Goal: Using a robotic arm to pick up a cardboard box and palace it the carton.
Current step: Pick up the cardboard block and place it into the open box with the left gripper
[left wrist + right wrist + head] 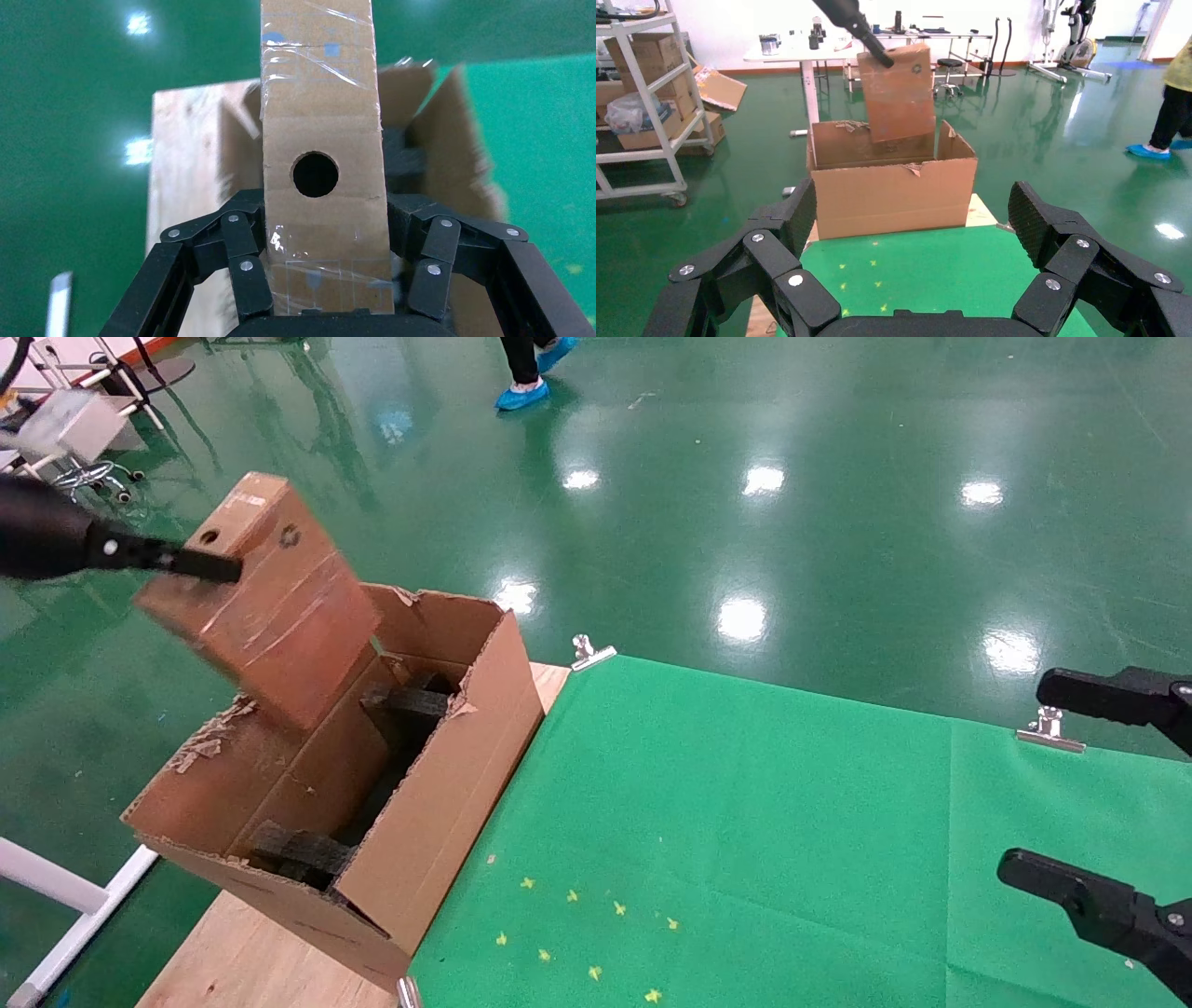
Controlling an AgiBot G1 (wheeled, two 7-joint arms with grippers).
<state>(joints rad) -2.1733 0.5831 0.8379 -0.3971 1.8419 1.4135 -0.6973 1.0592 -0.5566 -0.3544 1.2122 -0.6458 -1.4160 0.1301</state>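
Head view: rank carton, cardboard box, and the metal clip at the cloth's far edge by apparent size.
1. Carton, largest.
2. Cardboard box, clearly smaller in the picture, though it is held up in the left gripper and may sit nearer the camera, so its look is somewhat inflated.
3. Metal clip, smallest by far.

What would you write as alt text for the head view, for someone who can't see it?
The left gripper holds a small cardboard box tilted above a large open carton with torn flaps, which stands at the edge of a green-covered table. The open right gripper waits at the right edge.
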